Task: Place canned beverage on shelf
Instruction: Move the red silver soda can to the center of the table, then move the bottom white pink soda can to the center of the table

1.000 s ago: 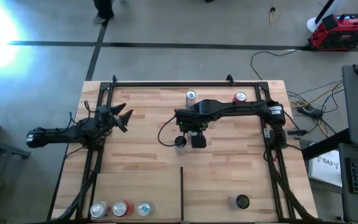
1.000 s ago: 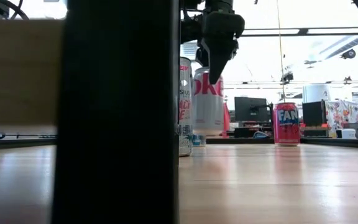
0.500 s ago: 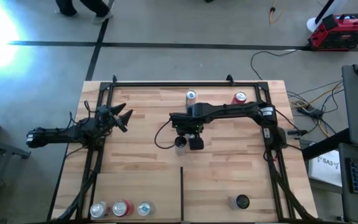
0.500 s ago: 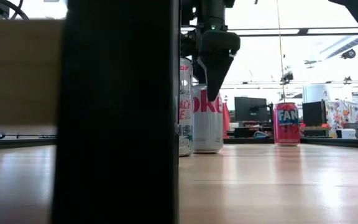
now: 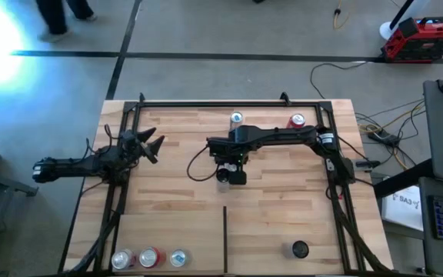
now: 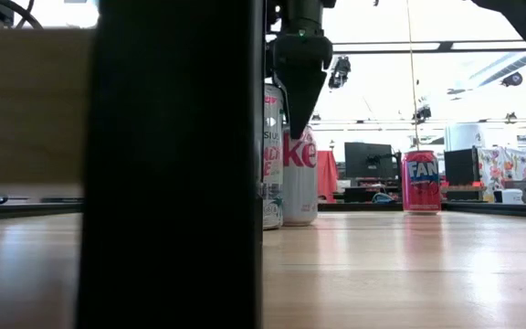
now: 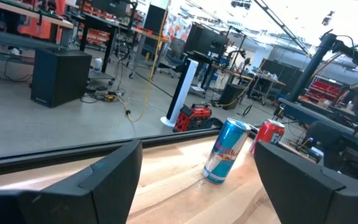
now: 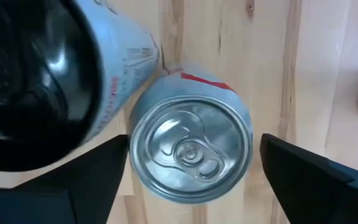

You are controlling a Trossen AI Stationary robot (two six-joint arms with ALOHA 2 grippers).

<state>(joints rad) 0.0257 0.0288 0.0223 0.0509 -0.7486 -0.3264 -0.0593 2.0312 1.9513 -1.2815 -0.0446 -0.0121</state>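
A silver Coke can (image 8: 190, 149) stands upright on the shelf (image 5: 283, 208), a wooden board framed by black rails. It is close beside a taller slim can (image 5: 222, 175) near the board's middle. My right gripper (image 8: 193, 146) hangs over the Coke can (image 6: 301, 178) pointing down. It is open, with one finger on either side of the can's top and a thin gap showing. My left gripper (image 5: 148, 145) waits open at the left rail with nothing in it.
A blue Red Bull can (image 5: 236, 119) and a red can (image 5: 297, 121) stand near the far rail. Three cans (image 5: 151, 257) stand at the near left corner and a black round thing (image 5: 299, 249) sits near right. A thin black divider strip (image 5: 224, 238) runs in from the near edge.
My right gripper has gone toward the table's left edge and a little down, carrying the Coke can. The can has come down from just above the board and now stands on it beside the slim can.
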